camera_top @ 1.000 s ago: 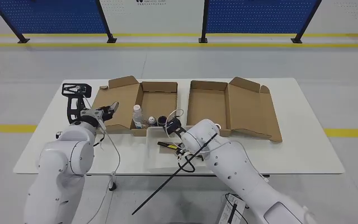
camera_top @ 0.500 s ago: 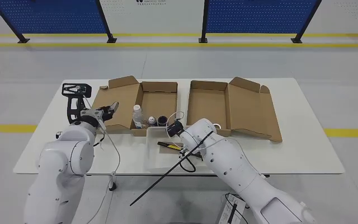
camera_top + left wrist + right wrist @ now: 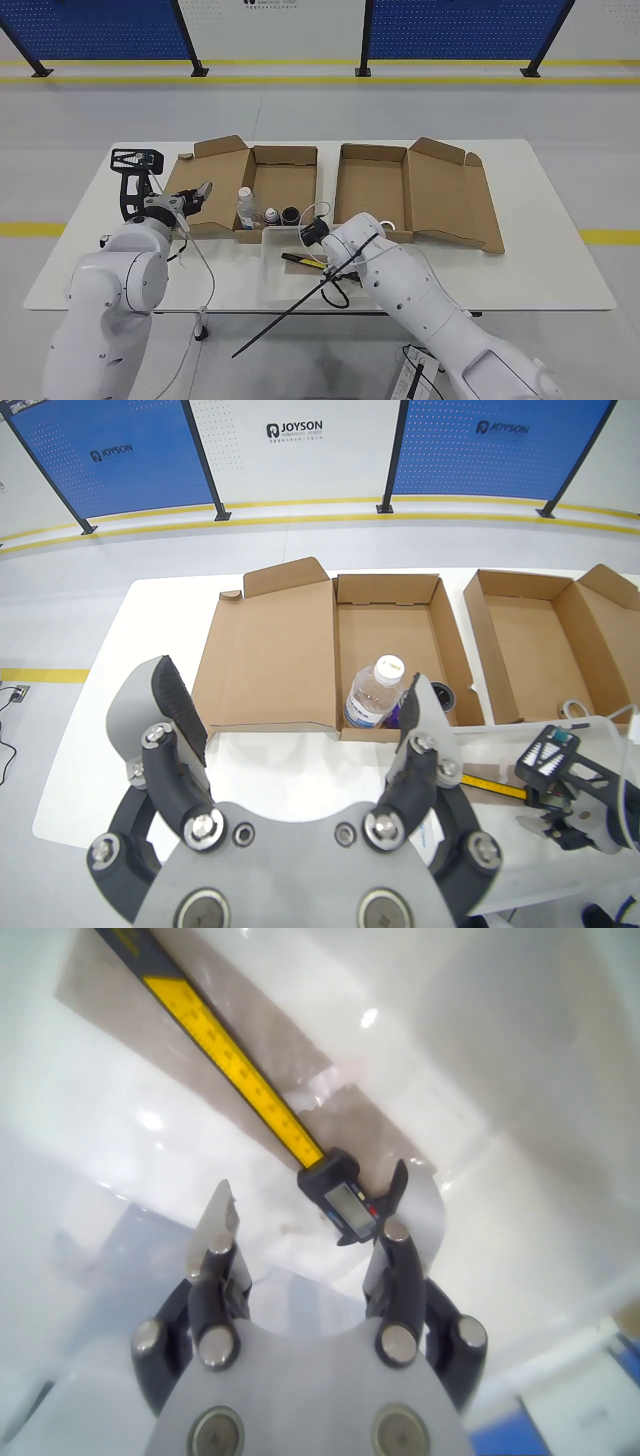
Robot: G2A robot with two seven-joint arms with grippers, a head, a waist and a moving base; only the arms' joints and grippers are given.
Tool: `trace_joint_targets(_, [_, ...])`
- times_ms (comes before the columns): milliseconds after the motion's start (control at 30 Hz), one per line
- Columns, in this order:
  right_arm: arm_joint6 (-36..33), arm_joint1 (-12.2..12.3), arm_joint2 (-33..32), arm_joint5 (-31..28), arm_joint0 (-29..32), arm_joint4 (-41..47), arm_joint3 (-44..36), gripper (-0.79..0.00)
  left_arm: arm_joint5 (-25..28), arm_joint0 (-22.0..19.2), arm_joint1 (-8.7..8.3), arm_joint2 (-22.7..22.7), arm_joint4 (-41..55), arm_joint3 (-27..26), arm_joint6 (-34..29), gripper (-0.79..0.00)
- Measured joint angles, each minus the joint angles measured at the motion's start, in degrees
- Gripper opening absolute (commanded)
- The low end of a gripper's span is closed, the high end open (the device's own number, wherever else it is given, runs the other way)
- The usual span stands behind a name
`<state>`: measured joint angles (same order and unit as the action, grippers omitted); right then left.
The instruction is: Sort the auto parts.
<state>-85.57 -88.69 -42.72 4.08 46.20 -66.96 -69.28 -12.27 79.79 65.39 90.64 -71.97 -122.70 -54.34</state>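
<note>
A yellow and black digital caliper lies inside a translucent white bin at the table's front middle. My right gripper is open and low inside the bin. The caliper's black display head lies between its fingers, close against one fingertip. The top view shows the caliper reaching left from under that gripper. My left gripper is open and holds nothing, above the table to the left of the left cardboard box. A clear bottle stands in that box's near corner.
A round black part and a purple item sit beside the bottle. A second open cardboard box lies right of the first. A black camera mount is on my left wrist. A black cable loops from my right wrist.
My right gripper has shifted slightly right and lower into the bin, toward the caliper's head. The left arm has not moved.
</note>
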Motion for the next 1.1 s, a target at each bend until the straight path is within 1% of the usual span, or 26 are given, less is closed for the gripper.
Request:
trace_joint_targets(100, [-0.1,-0.1,0.0,0.5,-0.2,-0.3,0.7,-0.271,0.0,0.0,0.00,0.0,0.0,0.0,0.0,0.000])
trace_joint_targets(200, [-0.3,-0.2,0.0,0.7,-0.3,-0.4,1.2,-0.317,0.0,0.0,0.00,0.0,0.0,0.0,0.0,0.000])
trace_joint_targets(233, [-0.5,-0.3,0.0,0.7,-0.3,-0.4,1.4,-0.320,0.0,0.0,0.00,0.0,0.0,0.0,0.0,0.000])
trace_joint_targets(267, [-0.6,-0.3,0.1,0.7,-0.3,-0.3,1.5,-0.289,0.0,0.0,0.00,0.0,0.0,0.0,0.0,0.000])
trace_joint_targets(333, [-1.0,-0.5,0.3,0.6,-0.4,-0.2,1.8,-0.289,0.0,0.0,0.00,0.0,0.0,0.0,0.0,0.000])
trace_joint_targets(400, [-1.2,-0.6,0.5,0.7,-0.5,-0.3,1.9,-0.311,0.0,0.0,0.00,0.0,0.0,0.0,0.0,0.000])
trace_joint_targets(433, [-1.2,-0.7,0.5,0.7,-0.5,-0.3,1.9,-0.413,0.0,0.0,0.00,0.0,0.0,0.0,0.0,0.000])
trace_joint_targets(467, [-1.2,-0.7,0.5,0.8,-0.5,-0.4,1.9,-0.456,0.0,0.0,0.00,0.0,0.0,0.0,0.0,0.000])
trace_joint_targets(567, [-1.4,-0.8,0.6,0.8,-0.5,-0.5,1.9,-0.499,0.0,0.0,0.00,0.0,0.0,0.0,0.0,0.000])
trace_joint_targets(600, [-1.5,-0.8,0.6,0.9,-0.5,-0.6,1.9,-0.536,0.0,0.0,0.00,0.0,0.0,0.0,0.0,0.000])
trace_joint_targets(667, [-1.6,-0.9,0.5,0.9,-0.5,-0.5,1.9,-0.573,0.0,0.0,0.00,0.0,0.0,0.0,0.0,0.000])
trace_joint_targets(700, [-1.7,-0.9,0.5,0.8,-0.5,-0.5,2.0,-0.619,0.0,0.0,0.00,0.0,0.0,0.0,0.0,0.000])
trace_joint_targets(900, [-1.6,-1.2,0.5,0.3,-0.1,0.7,1.7,-0.591,0.0,0.0,0.00,0.0,0.0,0.0,0.0,0.000])
trace_joint_targets(967, [-1.4,-1.3,0.5,0.3,0.1,1.2,1.5,-0.573,0.0,0.0,0.00,0.0,0.0,0.0,0.0,0.000])
trace_joint_targets(1000, [-1.5,-1.3,0.6,0.3,0.2,1.3,1.3,-0.551,0.0,0.0,0.00,0.0,0.0,0.0,0.0,0.000])
trace_joint_targets(1100, [-1.8,-1.5,0.8,0.5,0.3,1.3,0.9,-0.536,0.0,0.0,0.00,0.0,0.0,0.0,0.0,0.000])
